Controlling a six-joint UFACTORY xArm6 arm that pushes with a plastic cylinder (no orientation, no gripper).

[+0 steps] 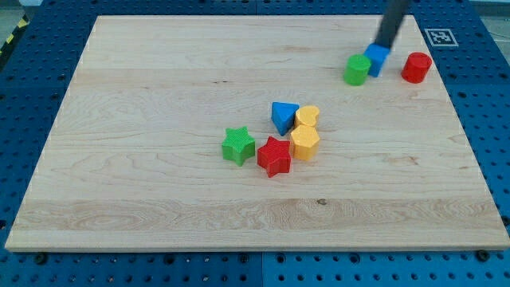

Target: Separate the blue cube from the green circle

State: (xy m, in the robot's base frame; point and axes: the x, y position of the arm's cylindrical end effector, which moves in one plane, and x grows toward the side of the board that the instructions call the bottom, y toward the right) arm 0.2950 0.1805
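at the view's top right | my tip [381, 48] bare, grasping nothing, touching blue cube [376, 60] | cube against green circle [357, 70] | next: push cube rightward, short of red cylinder [416, 67]

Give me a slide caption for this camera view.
My tip sits at the blue cube, which touches the green circle, red cylinder nearby, five blocks clustered mid-board.

A pale, rectangular wooden board [199, 88] with a fine lengthwise grain fills most of the view. It lies on a blue perforated metal table [486, 104], whose rows of small round holes show along all four sides. Beyond the board's top right corner lies a white square marker with a black pattern [440, 37]. A yellow-and-black striped tape [11, 38] crosses the top left corner. The light is even and soft.
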